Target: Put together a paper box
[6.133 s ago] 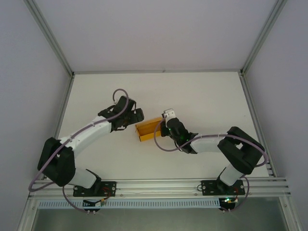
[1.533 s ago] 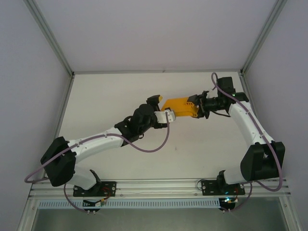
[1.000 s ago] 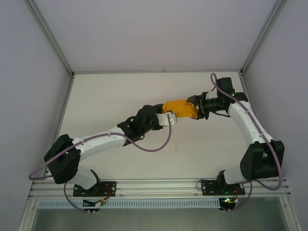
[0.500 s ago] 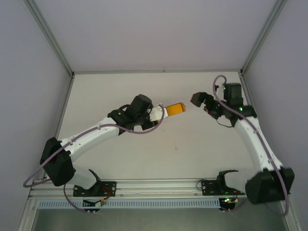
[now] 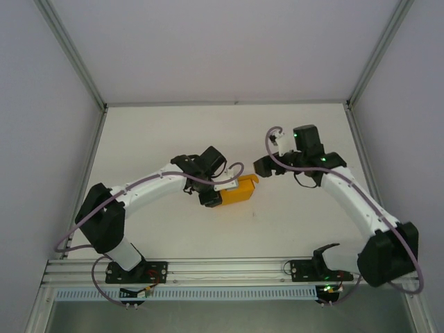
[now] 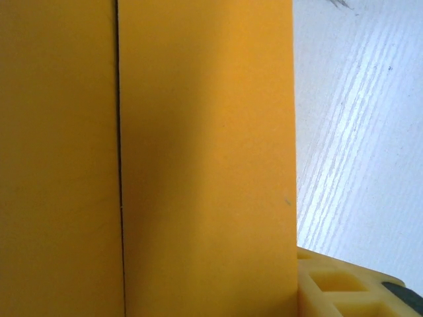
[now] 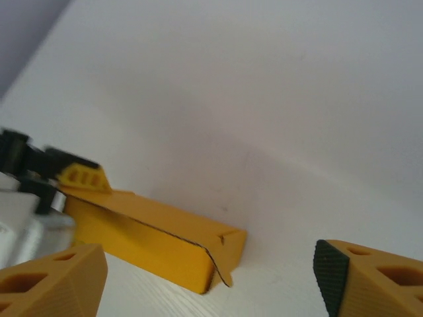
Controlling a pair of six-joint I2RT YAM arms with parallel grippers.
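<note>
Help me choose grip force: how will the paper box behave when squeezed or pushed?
Probably light and easily crushed: the paper box is thin folded card, its end flap ajar. It likely slides rather than rolls, given its flat faces and the smooth table.

There is one orange-yellow folded card box point(image 5: 238, 192) and one white bench point(image 5: 291, 229). At the bench's near edge there are two white-and-black robot arms, the left arm point(image 5: 149, 186) and the right arm point(image 5: 350, 201). There are two tools, the left tool point(image 5: 214, 196) and the right tool point(image 5: 261, 166). There are two purple cables, one purple cable point(image 5: 68, 239) per arm.
</note>
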